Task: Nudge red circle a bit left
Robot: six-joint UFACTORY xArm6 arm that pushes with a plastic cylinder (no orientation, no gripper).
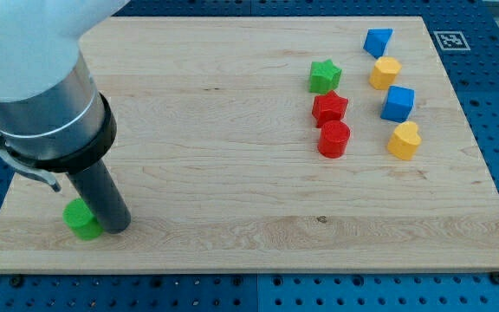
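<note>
My tip [118, 227], a bare rod with no jaws to open or close, rests beside the green block [81, 219] at the worktop's [232, 191] lower left, well apart from the red circle [333, 139], which lies far toward the view's right, just below the red star [329, 107].

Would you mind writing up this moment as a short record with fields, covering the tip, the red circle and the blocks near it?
tip: my tip is at the view's bottom left, touching or almost touching the green block
target: red circle, right of centre, far from the tip
above target: red star, close above it; contact cannot be told
further up: green star
right of target: yellow heart, blue cube, yellow block, blue block
surface: wooden board
task state: red circle not yet pushed
</note>
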